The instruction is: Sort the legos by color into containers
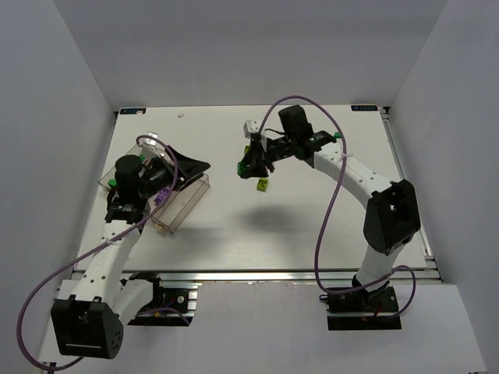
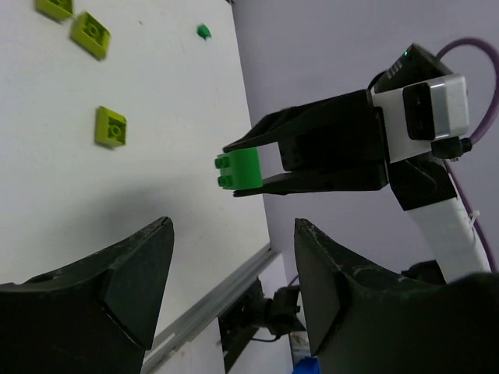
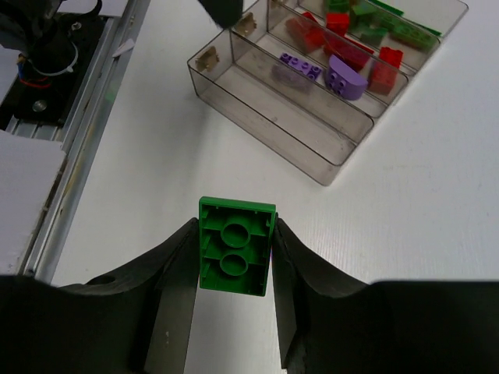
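My right gripper (image 1: 246,165) is shut on a dark green brick (image 3: 235,245), held above the table's middle; the brick also shows in the left wrist view (image 2: 240,170). The clear divided tray (image 3: 257,125) lies at the left (image 1: 187,209). It holds purple bricks (image 3: 300,68), red bricks (image 3: 335,43) and green bricks (image 3: 374,23) in separate compartments; the nearest compartment is bare. My left gripper (image 1: 199,167) hovers over the tray's far end, open and empty (image 2: 234,288). Yellow-green bricks lie loose on the table (image 2: 110,126) (image 2: 90,34), one just below the right gripper (image 1: 263,185).
A small green piece (image 2: 203,31) lies further back on the table. Grey walls enclose the table on three sides. An aluminium rail (image 3: 70,179) runs along the near edge.
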You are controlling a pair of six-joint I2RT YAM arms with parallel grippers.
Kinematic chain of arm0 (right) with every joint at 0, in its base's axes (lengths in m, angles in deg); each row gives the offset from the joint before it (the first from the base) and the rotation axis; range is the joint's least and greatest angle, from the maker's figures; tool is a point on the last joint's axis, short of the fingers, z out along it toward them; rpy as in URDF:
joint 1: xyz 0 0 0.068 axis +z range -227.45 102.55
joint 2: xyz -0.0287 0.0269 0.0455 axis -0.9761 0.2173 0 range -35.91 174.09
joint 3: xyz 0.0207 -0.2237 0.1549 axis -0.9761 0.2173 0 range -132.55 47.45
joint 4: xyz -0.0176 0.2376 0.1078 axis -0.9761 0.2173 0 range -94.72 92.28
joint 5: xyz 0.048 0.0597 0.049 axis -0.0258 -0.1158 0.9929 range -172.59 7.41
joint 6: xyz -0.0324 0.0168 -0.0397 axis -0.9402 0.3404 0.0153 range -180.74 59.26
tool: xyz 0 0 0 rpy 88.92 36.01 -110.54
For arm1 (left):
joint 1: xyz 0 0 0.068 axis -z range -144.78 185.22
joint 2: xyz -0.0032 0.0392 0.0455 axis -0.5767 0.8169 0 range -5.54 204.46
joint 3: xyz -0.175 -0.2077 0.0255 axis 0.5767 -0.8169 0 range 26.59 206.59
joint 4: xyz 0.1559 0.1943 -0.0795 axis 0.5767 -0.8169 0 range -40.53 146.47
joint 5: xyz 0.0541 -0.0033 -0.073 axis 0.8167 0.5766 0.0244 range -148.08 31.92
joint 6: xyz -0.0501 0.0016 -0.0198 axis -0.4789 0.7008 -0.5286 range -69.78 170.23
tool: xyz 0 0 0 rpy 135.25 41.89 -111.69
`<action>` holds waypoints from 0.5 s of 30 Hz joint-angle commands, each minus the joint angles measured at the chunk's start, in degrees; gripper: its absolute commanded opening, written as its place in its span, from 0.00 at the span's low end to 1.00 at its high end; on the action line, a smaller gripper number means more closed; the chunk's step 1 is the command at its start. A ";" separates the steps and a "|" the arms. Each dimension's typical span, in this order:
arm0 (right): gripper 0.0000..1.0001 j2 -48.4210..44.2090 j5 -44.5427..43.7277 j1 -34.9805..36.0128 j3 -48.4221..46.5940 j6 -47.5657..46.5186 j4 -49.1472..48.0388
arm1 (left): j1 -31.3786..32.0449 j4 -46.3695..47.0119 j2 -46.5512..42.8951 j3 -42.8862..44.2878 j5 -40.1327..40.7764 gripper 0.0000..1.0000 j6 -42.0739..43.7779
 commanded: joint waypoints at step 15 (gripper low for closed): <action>0.00 0.77 -3.77 9.10 -6.30 0.37 -2.37 | 12.59 4.46 6.98 0.76 3.45 0.73 0.90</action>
